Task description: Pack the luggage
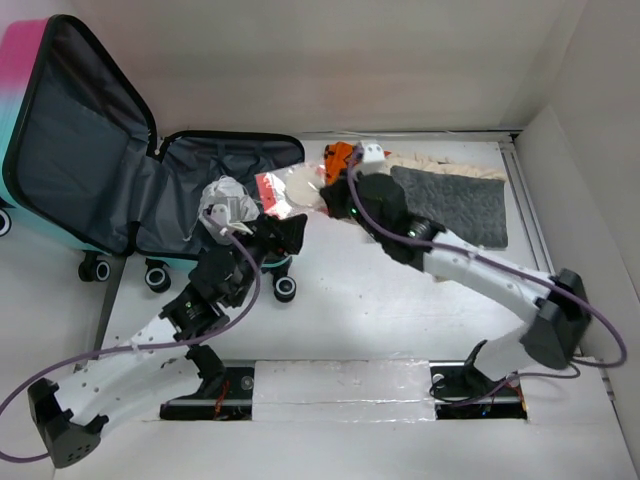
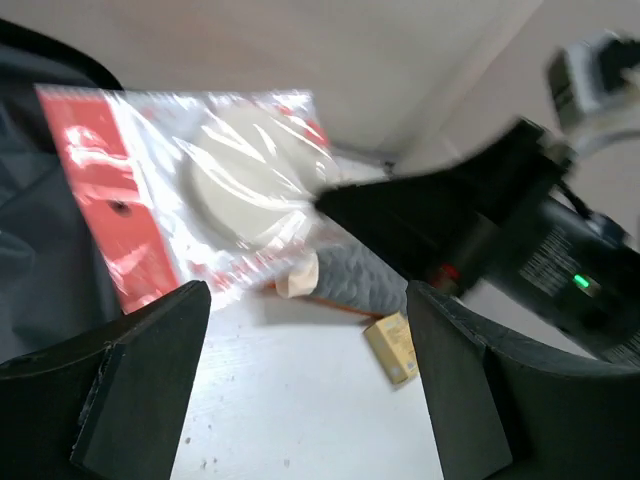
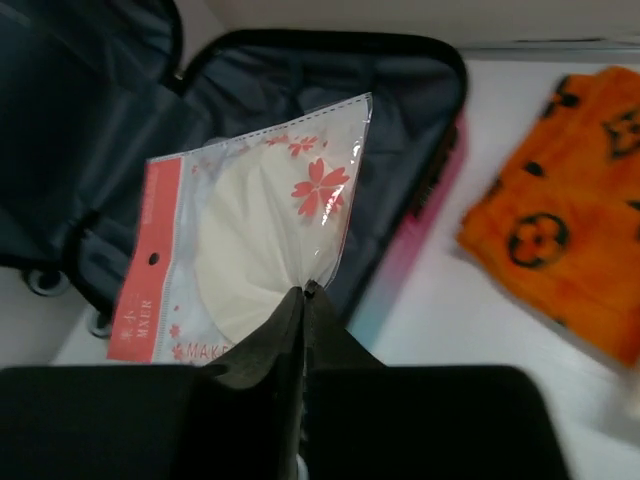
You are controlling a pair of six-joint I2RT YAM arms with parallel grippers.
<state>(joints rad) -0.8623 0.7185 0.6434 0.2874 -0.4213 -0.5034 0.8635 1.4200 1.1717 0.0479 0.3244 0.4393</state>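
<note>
The luggage (image 1: pixel 70 150) lies open at the back left, its pink-to-teal lid raised and its dark grey lining (image 3: pixel 300 90) showing. My right gripper (image 1: pixel 322 197) is shut on the edge of a clear plastic packet (image 1: pixel 283 190) with a red strip and a white round pad. It holds the packet above the luggage's right rim. The pinch (image 3: pixel 305 292) and the packet (image 3: pixel 250 230) show in the right wrist view. My left gripper (image 1: pixel 288 235) is open and empty just below the packet (image 2: pixel 230 190), over the luggage's front right corner.
An orange printed cloth (image 1: pixel 340 155), a beige cloth (image 1: pixel 440 162) and a grey mat (image 1: pixel 455 205) lie at the back right. A small yellow box (image 2: pixel 392 347) lies on the table by the mat. A crumpled grey-white item (image 1: pixel 222 190) sits in the luggage.
</note>
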